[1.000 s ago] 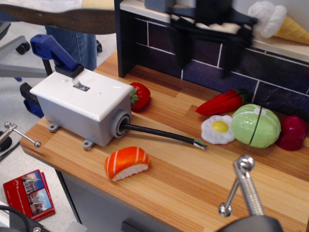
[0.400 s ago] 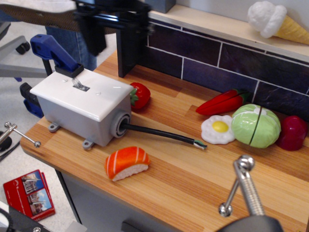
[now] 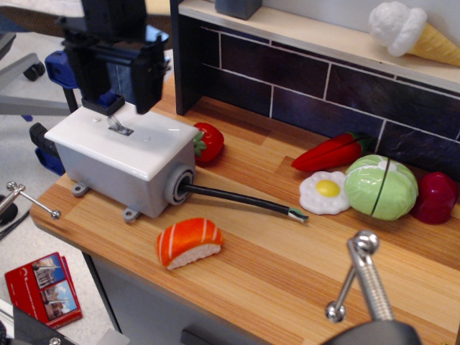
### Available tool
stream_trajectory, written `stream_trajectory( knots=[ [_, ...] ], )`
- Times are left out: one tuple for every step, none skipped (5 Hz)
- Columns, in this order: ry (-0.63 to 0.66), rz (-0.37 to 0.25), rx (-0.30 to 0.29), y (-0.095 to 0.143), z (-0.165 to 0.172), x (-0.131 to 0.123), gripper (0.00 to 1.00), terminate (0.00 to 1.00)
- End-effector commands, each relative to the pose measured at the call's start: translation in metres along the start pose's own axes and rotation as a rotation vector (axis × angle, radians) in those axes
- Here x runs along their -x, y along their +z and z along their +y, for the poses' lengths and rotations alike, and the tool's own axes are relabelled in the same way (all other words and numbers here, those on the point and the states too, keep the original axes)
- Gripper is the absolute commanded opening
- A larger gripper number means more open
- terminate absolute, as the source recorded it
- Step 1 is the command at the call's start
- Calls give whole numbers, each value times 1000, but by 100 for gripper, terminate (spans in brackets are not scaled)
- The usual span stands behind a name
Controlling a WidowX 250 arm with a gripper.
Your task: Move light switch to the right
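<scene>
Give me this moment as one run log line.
phase: approach | hand: open, above light switch | contact: none visible | lever: not yet moved right

gripper top cut off by frame, blue clamp handle partly hidden behind it

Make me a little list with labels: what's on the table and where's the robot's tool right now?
tool: black tool, fingers spread, above the switch box
light switch: silvery light switch in the white plate, untouched
box: grey box with a black cable
toy food: sushi, strawberry, fried egg, cabbage
shelf: ice cream cone
</scene>
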State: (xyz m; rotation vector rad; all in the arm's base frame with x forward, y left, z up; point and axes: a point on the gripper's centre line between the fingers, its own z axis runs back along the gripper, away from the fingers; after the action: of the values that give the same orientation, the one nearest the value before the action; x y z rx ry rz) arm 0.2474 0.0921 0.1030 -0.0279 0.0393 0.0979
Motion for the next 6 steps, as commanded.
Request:
stream_trajectory(
  knots=[
    [6,-179,-144,13,10,1,100,0],
    [6,-283,-198,11,13,-4,100,0],
    [-17,-268,-202,-1,6,-1,100,0],
    [-19,-259,-200,-11,2,1,100,0],
    [-22,-214,-180,-30,0,9,100,0],
    [-24,-210,-148,-26,-1,9,100,0]
  ],
)
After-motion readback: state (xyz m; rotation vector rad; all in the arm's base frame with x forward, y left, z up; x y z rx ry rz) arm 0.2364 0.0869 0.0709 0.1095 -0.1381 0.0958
